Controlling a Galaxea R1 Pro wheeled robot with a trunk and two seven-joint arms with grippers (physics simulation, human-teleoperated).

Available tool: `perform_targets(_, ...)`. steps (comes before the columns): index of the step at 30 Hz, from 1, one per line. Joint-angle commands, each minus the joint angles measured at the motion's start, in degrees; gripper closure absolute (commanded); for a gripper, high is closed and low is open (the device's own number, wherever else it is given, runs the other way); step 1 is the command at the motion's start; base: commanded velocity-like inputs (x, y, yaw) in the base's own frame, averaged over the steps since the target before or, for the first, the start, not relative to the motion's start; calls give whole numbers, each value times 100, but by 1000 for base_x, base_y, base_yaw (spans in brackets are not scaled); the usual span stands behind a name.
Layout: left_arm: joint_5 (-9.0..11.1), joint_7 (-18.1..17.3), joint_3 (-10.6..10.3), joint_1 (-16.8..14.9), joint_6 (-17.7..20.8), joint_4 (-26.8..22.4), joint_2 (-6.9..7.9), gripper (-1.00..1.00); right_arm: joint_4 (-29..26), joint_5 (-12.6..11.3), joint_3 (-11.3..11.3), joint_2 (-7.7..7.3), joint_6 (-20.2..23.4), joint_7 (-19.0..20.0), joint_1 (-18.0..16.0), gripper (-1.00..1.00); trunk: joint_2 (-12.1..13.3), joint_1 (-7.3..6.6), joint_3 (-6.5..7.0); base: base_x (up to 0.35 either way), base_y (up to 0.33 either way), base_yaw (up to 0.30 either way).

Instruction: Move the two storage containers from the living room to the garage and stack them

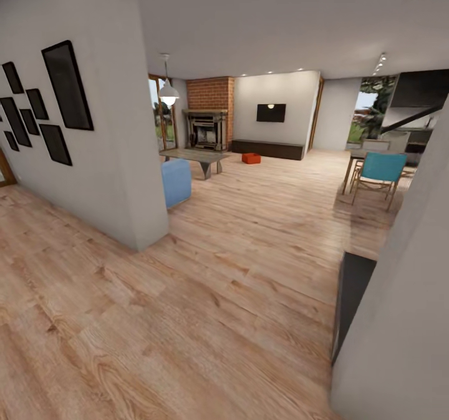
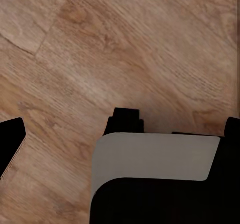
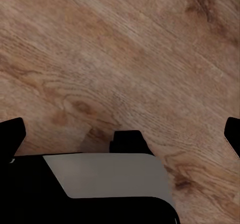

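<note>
A home, seen from a hallway into an open living room.

A light wood-plank floor [image 1: 249, 264] is laid throughout. A red-brick fireplace [image 1: 209, 120], a wall-mounted television [image 1: 270, 112] above a long dark low cabinet [image 1: 268, 149], a blue sofa [image 1: 176, 181], a low table [image 1: 196, 157] and a hanging lamp [image 1: 168, 92] are seen. Black picture frames [image 1: 67, 85] are hung on the white wall, and a blue chair [image 1: 379, 173] is set at a dining table.

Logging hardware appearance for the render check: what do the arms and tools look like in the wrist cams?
Left tool: black fingertips at the frame's two sides. Between them sits a pale grey rounded panel on a black body, with a small black block above it. Right tool looks the same: black tips, grey panel, black housing. No cables or markings visible.
</note>
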Motion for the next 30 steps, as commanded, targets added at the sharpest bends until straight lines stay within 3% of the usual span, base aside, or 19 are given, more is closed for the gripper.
perform_targets(1,37,10,-6,-3,19,-2,0,-100,17,-59,47,5,-33,-4,-7,-100,-3,3,-6,322,0,0)
perform_targets(30,37,10,-6,-2,19,-2,0,-100,17,-60,47,4,-29,-4,-7,-100,-3,3,-6,322,0,0)
